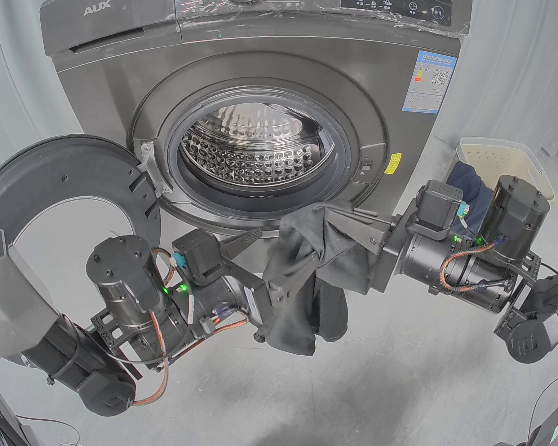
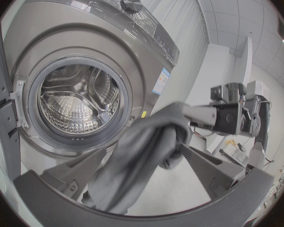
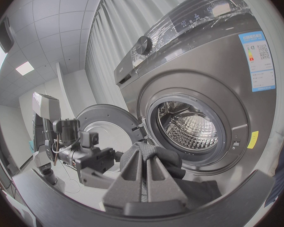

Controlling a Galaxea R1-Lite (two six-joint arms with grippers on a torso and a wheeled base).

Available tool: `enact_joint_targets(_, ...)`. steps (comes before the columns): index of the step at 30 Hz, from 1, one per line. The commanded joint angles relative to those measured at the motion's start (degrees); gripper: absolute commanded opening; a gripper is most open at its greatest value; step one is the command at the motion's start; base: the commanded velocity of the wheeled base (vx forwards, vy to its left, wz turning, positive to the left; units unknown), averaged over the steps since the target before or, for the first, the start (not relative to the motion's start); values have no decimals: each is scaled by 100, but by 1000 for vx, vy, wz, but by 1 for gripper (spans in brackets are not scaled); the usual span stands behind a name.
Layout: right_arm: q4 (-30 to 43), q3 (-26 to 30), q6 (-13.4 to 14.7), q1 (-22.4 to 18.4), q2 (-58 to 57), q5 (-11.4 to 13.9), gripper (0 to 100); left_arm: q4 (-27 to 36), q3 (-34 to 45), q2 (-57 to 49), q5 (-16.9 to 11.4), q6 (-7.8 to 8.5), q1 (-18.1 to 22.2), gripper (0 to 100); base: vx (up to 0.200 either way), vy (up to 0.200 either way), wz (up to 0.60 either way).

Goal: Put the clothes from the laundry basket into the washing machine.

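Observation:
A black garment (image 1: 310, 280) hangs in front of the washing machine (image 1: 254, 63), just below its open drum (image 1: 254, 140). My right gripper (image 1: 340, 215) is shut on the garment's top; its fingers (image 3: 132, 171) pinch the cloth (image 3: 148, 150) together. My left gripper (image 1: 282, 252) is open beside it. Its two fingers (image 2: 82, 167) stand wide apart, with the grey-looking cloth (image 2: 142, 155) draped between them. The cream laundry basket (image 1: 508, 156) stands on the floor right of the machine, with a dark blue garment (image 1: 471, 190) inside it.
The round machine door (image 1: 62, 181) is swung fully open to the left, just above my left arm. Bare grey floor (image 1: 384, 373) lies below the hanging garment. Curtains (image 1: 521, 63) hang behind the machine.

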Motion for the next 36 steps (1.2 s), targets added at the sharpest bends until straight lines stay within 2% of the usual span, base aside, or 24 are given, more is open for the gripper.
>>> enact_joint_targets(1,-1,43,9,48,-289,14,0,-195,575,38,-37,7,-45,100,0,0,0)
enact_joint_targets(5,-1,166,9,66,-456,14,0,-432,715,170,-45,-19,140,100,0,0,0)
enact_joint_targets(6,7,325,9,74,-614,32,0,-599,724,320,-54,-2,448,100,0,0,0)
enact_joint_targets(7,7,404,9,74,-658,41,0,-634,698,364,-63,-2,535,100,0,0,0)
enact_joint_targets(11,16,711,0,74,-904,67,0,-643,469,575,-107,-2,922,100,0,0,0)
enact_joint_targets(16,7,790,0,83,-922,67,0,-634,109,988,-230,-37,1203,100,0,0,0)
enact_joint_targets(21,7,738,9,127,-913,76,0,-643,-181,1489,-239,-28,1195,100,0,0,0)
enact_joint_targets(26,7,623,9,136,-808,41,0,-652,-243,1708,-274,-2,1010,100,0,0,0)
enact_joint_targets(33,34,404,18,101,-641,-3,0,-660,135,1295,-300,16,975,100,0,0,0)
enact_joint_targets(36,25,298,18,92,-535,-118,0,-652,443,856,-546,16,949,100,0,0,0)
